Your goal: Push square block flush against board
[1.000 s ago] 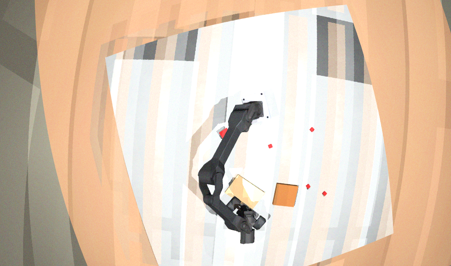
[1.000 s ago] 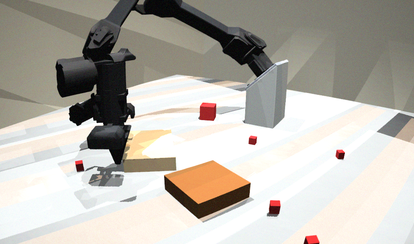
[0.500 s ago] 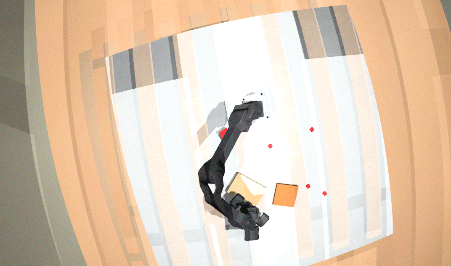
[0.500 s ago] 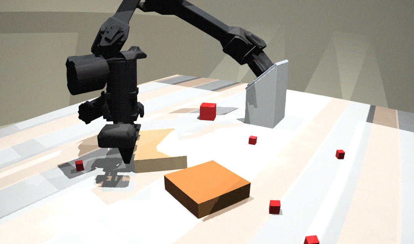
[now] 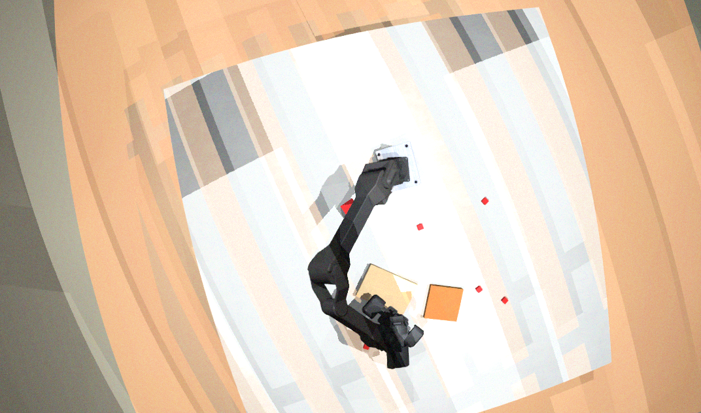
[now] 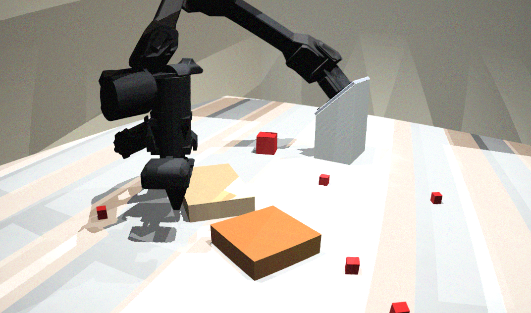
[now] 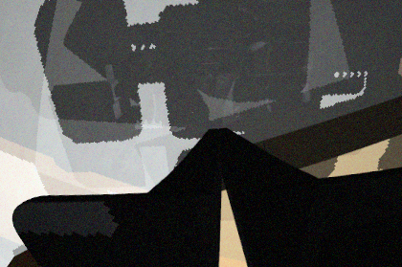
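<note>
Low in the top view, the empty, closed gripper (image 5: 389, 312) (image 6: 177, 209) (image 7: 217, 138) seems to be pushing the board (image 5: 381, 287) (image 6: 211, 182) (image 7: 361, 158); next, nudge it squarely toward the orange block (image 5: 443, 302) (image 6: 265, 233).

Harsh light bleaches the middle of the desk (image 5: 497, 153) (image 6: 396, 233); grey shadow bands cross its far corners, and fine grain speckles everything.

A pale tan rectangular board (image 5: 386, 283) is lying flat below the arm's base, its lower part hidden by the black parallel-jaw gripper (image 5: 392, 317). A flat orange square block (image 5: 443, 302) is resting to its right, turned at a different angle, with a gap separating them. Small red cubes (image 5: 478, 289) are sitting farther right.
</note>
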`<state>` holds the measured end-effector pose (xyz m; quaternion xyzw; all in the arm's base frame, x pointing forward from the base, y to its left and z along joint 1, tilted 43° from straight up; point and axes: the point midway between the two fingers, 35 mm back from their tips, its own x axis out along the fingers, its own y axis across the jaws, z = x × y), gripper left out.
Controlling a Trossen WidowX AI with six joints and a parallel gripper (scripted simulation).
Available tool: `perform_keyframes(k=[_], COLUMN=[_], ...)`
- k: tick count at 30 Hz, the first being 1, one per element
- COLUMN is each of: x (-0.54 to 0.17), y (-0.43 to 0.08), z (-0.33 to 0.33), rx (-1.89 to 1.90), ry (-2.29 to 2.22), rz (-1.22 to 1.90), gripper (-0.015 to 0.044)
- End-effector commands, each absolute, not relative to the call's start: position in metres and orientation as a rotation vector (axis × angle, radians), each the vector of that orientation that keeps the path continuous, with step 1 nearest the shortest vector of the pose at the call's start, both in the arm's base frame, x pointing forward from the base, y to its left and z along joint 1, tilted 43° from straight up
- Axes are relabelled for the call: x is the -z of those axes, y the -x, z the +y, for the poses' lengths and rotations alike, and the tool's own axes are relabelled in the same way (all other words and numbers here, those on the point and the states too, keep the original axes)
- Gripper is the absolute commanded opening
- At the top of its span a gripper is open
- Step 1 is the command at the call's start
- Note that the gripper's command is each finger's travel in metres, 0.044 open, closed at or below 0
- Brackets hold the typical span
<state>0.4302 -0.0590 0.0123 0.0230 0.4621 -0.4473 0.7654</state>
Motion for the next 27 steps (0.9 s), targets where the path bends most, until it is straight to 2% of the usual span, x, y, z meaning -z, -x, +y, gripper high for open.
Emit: perform_keyframes(k=[1, 27], x=[-0.004, 0.017], y=[-0.422, -0.392], z=[-0.057, -0.042], rx=[0.976, 0.975], ry=[-0.046, -0.046], rz=[1.02, 1.023], gripper=[0.0, 0.0])
